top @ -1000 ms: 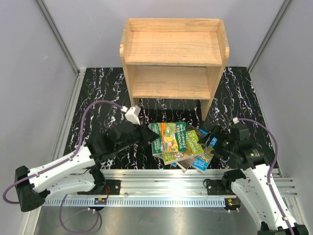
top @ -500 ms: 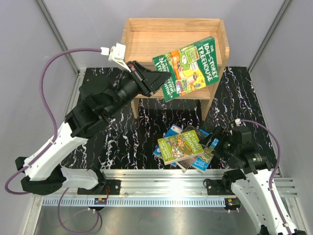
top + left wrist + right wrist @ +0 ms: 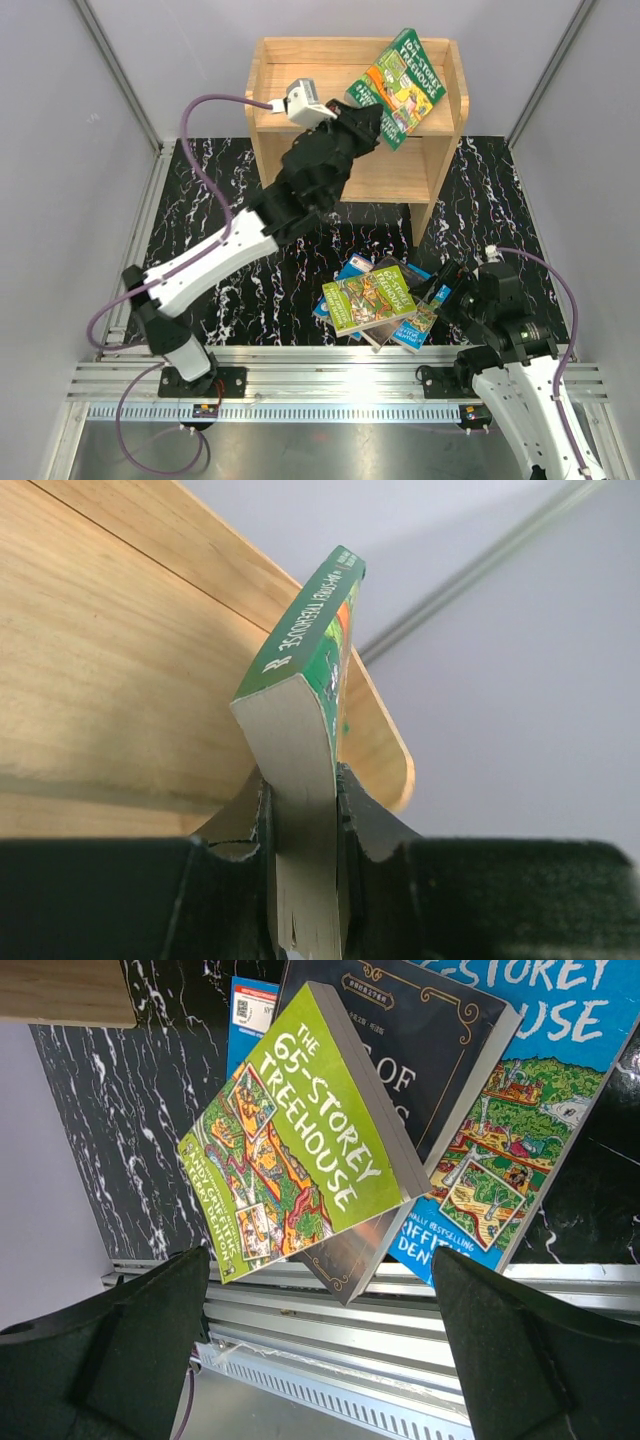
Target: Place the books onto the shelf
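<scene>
Green Treehouse book [image 3: 405, 75] sits pinched in my left gripper's [image 3: 365, 120] closed fingers, jutting ahead of them over the shelf [image 3: 300, 95] top. Right gripper [image 3: 443, 283] gapes wide, empty, other books [image 3: 372, 300] just ahead of it.

A black mat [image 3: 500, 200] with white veins lies between light grey walls [image 3: 60, 150], and a ribbed aluminium rail [image 3: 330, 375] runs along its near edge.

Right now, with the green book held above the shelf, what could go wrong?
The left gripper pinches the green book only at one edge, so it may swing or slip. The book is tilted near the back rim of the shelf; it could catch there or topple when released.
</scene>
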You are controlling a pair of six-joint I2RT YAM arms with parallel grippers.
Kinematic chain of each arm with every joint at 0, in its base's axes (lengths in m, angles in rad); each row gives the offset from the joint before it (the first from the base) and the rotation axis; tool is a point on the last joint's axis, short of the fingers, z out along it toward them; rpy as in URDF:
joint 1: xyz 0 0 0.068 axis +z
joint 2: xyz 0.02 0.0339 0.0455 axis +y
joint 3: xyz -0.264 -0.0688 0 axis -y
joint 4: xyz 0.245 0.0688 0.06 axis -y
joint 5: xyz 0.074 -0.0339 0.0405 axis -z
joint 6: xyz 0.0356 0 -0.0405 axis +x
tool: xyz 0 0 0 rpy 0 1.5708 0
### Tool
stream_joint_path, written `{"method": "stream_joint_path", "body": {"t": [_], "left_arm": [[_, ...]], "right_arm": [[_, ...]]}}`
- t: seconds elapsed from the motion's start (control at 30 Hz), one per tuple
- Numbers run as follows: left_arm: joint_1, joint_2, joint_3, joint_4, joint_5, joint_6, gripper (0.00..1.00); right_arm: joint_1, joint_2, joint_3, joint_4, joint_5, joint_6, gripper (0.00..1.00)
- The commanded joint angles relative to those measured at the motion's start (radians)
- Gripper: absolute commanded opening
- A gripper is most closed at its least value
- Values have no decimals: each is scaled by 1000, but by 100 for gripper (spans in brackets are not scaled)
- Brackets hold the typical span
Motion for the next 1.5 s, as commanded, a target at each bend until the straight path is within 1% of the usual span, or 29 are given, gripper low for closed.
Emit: {"method": "stream_joint_path", "body": {"t": [0.0, 0.07, 0.13, 0.17, 0.23, 0.27, 0.33, 0.37, 0.43, 0.53, 0.6, 0.63, 0.87, 0.93, 1.1, 1.2, 1.23, 1.3, 1.33, 1.37, 1.47], "left_arm": [[-5, 64, 201, 172, -209, -88, 0], [-10, 122, 246, 137, -247, -149, 2], [-17, 156, 288, 110, -289, -202, 7], [-17, 170, 304, 63, -295, -263, 11], [-26, 226, 390, 6, -309, -299, 22], [-30, 252, 436, -65, -312, -334, 28], [-34, 323, 542, -149, -291, -370, 36], [-34, 338, 556, -173, -275, -399, 39], [-36, 370, 561, -164, -231, -451, 40], [-45, 403, 570, -152, -209, -477, 59], [-50, 423, 590, -146, -180, -480, 87], [-53, 438, 596, -138, -169, -480, 99], [-56, 444, 565, -155, -62, -536, 99], [-56, 434, 548, -201, -33, -558, 99], [-51, 342, 443, -235, 44, -588, 99], [-51, 311, 397, -301, 108, -589, 99], [-53, 287, 363, -334, 124, -597, 99], [-54, 251, 297, -348, 159, -617, 99], [-56, 210, 260, -332, 167, -634, 99], [-59, 190, 172, -318, 171, -641, 99], [-62, 139, 70, -286, 190, -648, 99]], "right_arm": [[9, -31, 19, 5, 28, 6, 100], [9, -40, 19, 10, 29, 7, 100], [9, -49, 17, 15, 32, 9, 100], [9, -53, 17, 15, 32, 9, 100], [8, -57, 19, 12, 31, 7, 100], [8, -59, 19, 12, 31, 7, 100], [9, -68, 16, 10, 29, 4, 100], [9, -69, 14, 13, 28, 6, 100], [9, -77, 13, 18, 26, 4, 100], [9, -79, 11, 22, 26, 4, 100], [9, -82, 8, 27, 22, 3, 100], [8, -83, 8, 28, 22, 3, 100], [9, -68, 3, 41, 23, 3, 100], [9, -62, 2, 42, 25, 4, 100], [9, -51, 0, 48, 23, 4, 100], [9, -43, 0, 50, 25, 6, 100], [9, -42, 0, 51, 26, 6, 100], [9, -36, -1, 51, 25, 6, 100], [9, -34, -1, 51, 26, 7, 100], [9, -36, -1, 51, 28, 9, 100], [9, -31, -3, 51, 31, 10, 100]]}}
